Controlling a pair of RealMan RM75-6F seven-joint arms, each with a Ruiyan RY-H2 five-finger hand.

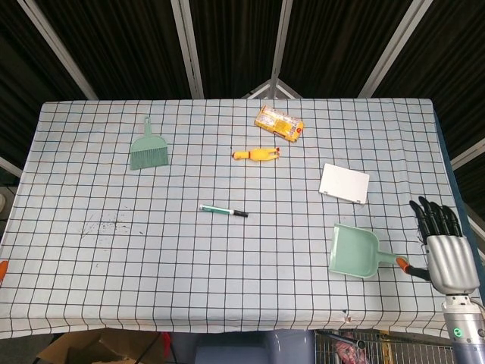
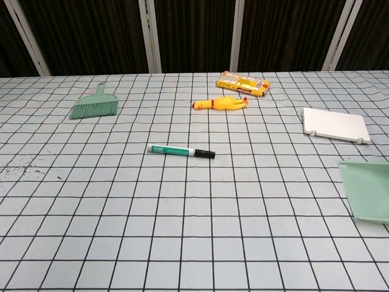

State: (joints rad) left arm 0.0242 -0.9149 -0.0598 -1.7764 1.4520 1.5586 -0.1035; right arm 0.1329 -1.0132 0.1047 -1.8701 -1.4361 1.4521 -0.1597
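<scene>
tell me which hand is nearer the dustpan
Right. The right hand sits off the table's right edge, next to the dustpan's handle, fingers spread and holding nothing. Only the left hand's orange tip shows, at the head view's left edge.
</scene>
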